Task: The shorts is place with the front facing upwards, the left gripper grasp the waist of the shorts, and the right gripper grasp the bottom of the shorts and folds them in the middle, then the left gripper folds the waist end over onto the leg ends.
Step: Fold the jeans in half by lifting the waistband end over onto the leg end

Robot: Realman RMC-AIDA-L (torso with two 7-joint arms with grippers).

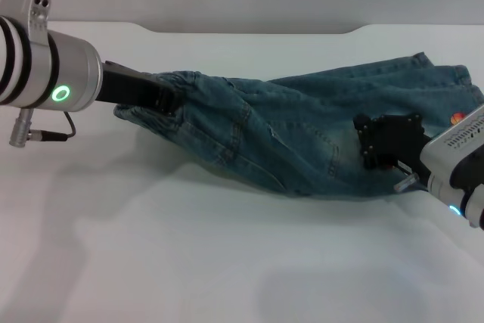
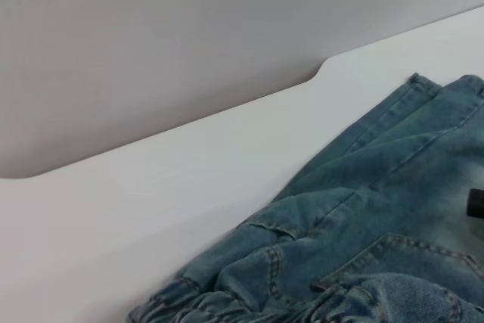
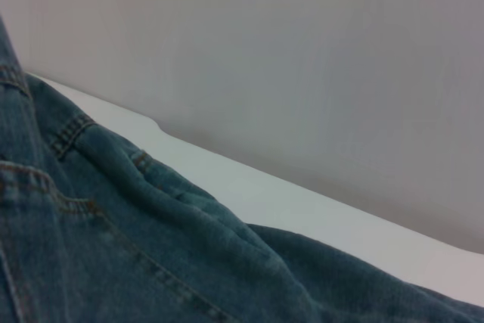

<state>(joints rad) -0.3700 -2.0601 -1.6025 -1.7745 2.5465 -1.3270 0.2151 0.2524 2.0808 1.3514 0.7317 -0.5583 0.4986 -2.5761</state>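
On the left side of the head view, the left gripper is reaching in well above the white worktop, and its black fingers are clenching the gathered edge of the shorts there. This puckered edge is the waist, and it is bunching up around the fingers. The left wrist view is showing the same gathered band at its lower border, with a stitched pocket close to it.

The shorts are lying across the middle of the worktop as a long, wrinkled band of blue-green denim, running from the left gripper to the right one. The cloth is looking folded lengthwise, with seams and a pocket facing up.

On the right, the right gripper is sitting over the middle of the denim's right part, and its black fingers are pressing against the cloth; I cannot tell if they are really pinching it. A small red patch is showing just beyond this gripper.
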